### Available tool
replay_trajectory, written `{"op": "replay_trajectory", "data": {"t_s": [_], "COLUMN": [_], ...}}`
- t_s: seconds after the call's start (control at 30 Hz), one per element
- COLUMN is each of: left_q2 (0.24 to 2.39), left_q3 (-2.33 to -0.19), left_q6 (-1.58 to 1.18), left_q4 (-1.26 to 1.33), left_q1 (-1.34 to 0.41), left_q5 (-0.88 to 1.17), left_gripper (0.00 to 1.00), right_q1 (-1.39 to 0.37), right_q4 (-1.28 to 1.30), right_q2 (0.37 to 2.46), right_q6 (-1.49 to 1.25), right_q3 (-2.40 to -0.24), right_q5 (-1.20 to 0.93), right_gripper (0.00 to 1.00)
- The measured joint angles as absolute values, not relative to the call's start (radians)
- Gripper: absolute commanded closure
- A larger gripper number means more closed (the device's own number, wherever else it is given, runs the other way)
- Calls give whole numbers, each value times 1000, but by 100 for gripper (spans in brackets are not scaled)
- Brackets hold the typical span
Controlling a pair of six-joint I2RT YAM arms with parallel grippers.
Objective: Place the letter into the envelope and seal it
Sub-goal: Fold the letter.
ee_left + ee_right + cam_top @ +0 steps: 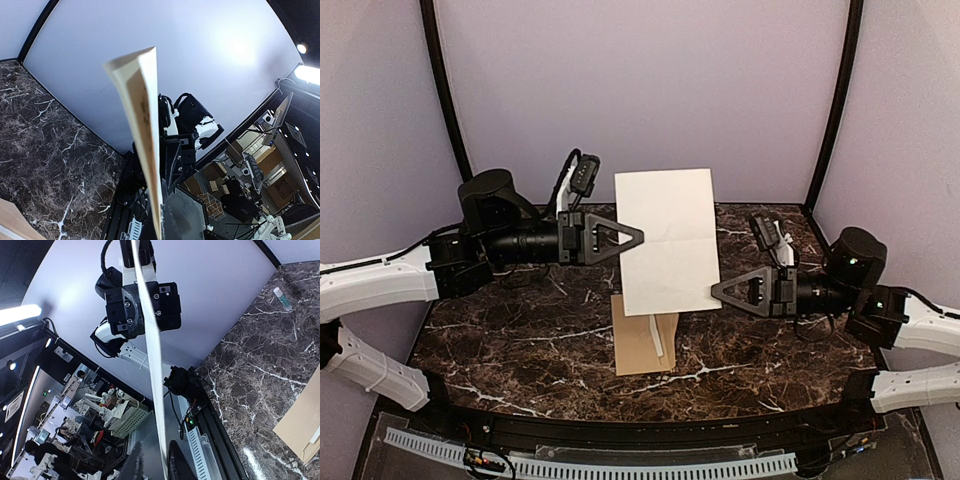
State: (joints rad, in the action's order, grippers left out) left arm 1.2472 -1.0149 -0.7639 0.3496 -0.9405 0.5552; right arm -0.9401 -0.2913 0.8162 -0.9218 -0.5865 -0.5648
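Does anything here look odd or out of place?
Yes: the letter hangs unfolded in mid-air above the envelope, its left edge pinched by the left pincer, the right pincer at its lower right corner. Odd-looking, though nothing seems damaged.

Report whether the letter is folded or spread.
Spread: the cream-beige creased paper letter is held up as one open sheet, left gripper pinching its left edge, right gripper at its lower right edge; only faint creases show.
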Motion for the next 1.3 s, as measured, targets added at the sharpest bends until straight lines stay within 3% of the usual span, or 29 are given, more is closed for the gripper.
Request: {"op": "replay_trajectory", "data": {"t_s": [0.03,0.27,0.37,0.6,1.0,1.27,1.3], "left_q2": [1247,1242,1242,1241,1241,1241,1241], "left_q3": [-1015,-1015,-1015,-1015,-1015,-1015,-1015], "left_q6": [-764,-764,-764,-764,-765,-765,-765], "left_q4": [350,350,350,350,350,350,350], "left_q1": [-941,-939,-939,-937,-934,-933,-932], "left_q5": [555,550,548,541,541,542,542], "left_gripper": [100,100,100,100,100,100,100], "right_q1": [-942,-950,-950,-952,-952,-955,-955], "right_q4": [-290,-286,-284,-282,-282,-283,-283], "right_q2": [817,821,821,821,823,825,824], "right_q6": [-931,-928,-926,-929,-934,-936,-936], "right_q3": [-586,-585,-585,-581,-567,-566,-566], "right_q5": [-566,-565,-563,-560,-560,-547,-545], "right_gripper": [100,100,89,88,100,100,92]}}
